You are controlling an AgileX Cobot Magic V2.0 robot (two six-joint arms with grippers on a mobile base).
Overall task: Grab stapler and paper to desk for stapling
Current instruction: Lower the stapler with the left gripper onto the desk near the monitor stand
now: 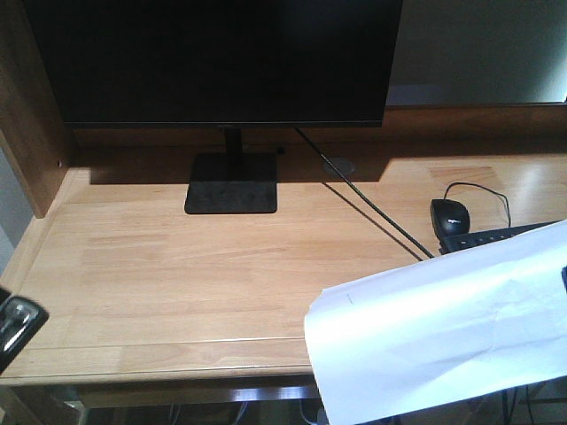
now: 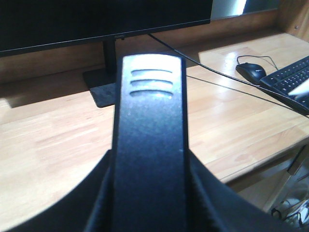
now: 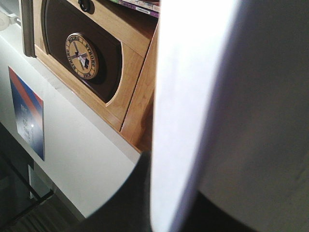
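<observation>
The black stapler runs up the middle of the left wrist view, its ridged end hovering over the desk. My left gripper is shut on its sides. In the front view the stapler's end shows at the lower left, beside the desk's front edge. The white paper hangs tilted in the air over the desk's front right corner. Seen edge-on in the right wrist view, the paper is pinched by my right gripper, which is shut on it.
A dark monitor on a flat stand fills the back of the desk. A black mouse, keyboard and cable lie at the right. A wooden side panel bounds the left. A wooden shelving unit is behind the paper.
</observation>
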